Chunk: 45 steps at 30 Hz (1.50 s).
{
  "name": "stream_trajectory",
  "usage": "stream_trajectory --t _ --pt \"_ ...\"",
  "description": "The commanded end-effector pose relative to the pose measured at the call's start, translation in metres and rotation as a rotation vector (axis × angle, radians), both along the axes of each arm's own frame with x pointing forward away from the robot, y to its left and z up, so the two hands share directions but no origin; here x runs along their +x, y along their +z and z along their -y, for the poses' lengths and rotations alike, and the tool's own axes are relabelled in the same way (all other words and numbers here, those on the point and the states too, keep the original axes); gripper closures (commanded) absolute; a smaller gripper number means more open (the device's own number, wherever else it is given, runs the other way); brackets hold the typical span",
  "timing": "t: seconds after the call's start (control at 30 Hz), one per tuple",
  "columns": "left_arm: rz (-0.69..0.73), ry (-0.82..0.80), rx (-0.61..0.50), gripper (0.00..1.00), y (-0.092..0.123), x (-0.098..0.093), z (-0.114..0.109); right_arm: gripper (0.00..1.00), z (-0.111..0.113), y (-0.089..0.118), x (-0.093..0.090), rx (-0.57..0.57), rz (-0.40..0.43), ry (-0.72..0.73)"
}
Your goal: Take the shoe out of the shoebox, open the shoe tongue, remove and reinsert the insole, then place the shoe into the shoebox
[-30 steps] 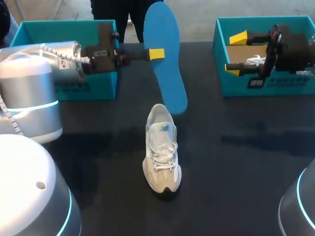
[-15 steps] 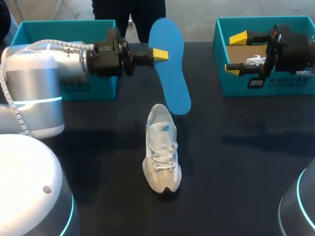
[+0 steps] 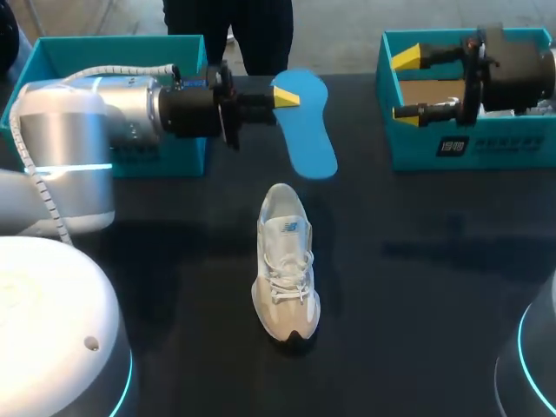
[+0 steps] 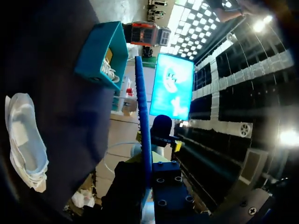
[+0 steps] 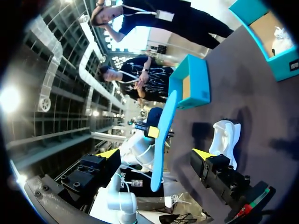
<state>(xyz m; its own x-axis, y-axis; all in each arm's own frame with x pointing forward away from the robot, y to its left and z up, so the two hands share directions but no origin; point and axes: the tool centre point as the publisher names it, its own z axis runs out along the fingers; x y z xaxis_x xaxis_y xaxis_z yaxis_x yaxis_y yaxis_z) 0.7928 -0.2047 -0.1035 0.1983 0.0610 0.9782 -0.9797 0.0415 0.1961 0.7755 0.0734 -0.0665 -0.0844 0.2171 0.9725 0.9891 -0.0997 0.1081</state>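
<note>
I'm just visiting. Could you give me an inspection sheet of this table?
Surface: dark table.
Job's things: pale shoe upright mid-table; blue insole in the air behind it; teal left box and right box at the rear corners.
Clutter: nothing seen.
Grippers: left gripper shut on the insole; right gripper open above the right box.
Cables: white coiled cable along the left arm.
Surroundings: people standing beyond the table.
</note>
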Motion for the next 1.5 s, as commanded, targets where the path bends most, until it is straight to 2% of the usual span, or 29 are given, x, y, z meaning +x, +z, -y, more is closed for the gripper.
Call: stream_trajectory --t 0.03,0.47,0.8,1.13,1.5 --pt "-0.121 -0.048 -0.023 1.0 -0.001 0.005 0.001 0.0 -0.006 0.017 -0.008 -0.11 -0.023 -0.024" --pt "-0.014 -0.038 -0.039 1.0 0.002 0.005 0.005 0.0 -0.015 0.045 -0.013 -0.248 -0.057 -0.048" --pt "0.013 -0.038 -0.04 1.0 0.002 0.009 0.006 0.0 -0.038 0.063 -0.009 -0.416 -0.095 -0.053" --pt "0.037 -0.049 -0.03 1.0 0.001 0.013 0.007 0.0 -0.06 0.077 -0.004 -0.589 -0.12 -0.041" --pt "0.068 -0.079 -0.015 1.0 0.001 0.015 0.009 0.0 -0.07 0.083 -0.003 -0.722 -0.154 -0.037"
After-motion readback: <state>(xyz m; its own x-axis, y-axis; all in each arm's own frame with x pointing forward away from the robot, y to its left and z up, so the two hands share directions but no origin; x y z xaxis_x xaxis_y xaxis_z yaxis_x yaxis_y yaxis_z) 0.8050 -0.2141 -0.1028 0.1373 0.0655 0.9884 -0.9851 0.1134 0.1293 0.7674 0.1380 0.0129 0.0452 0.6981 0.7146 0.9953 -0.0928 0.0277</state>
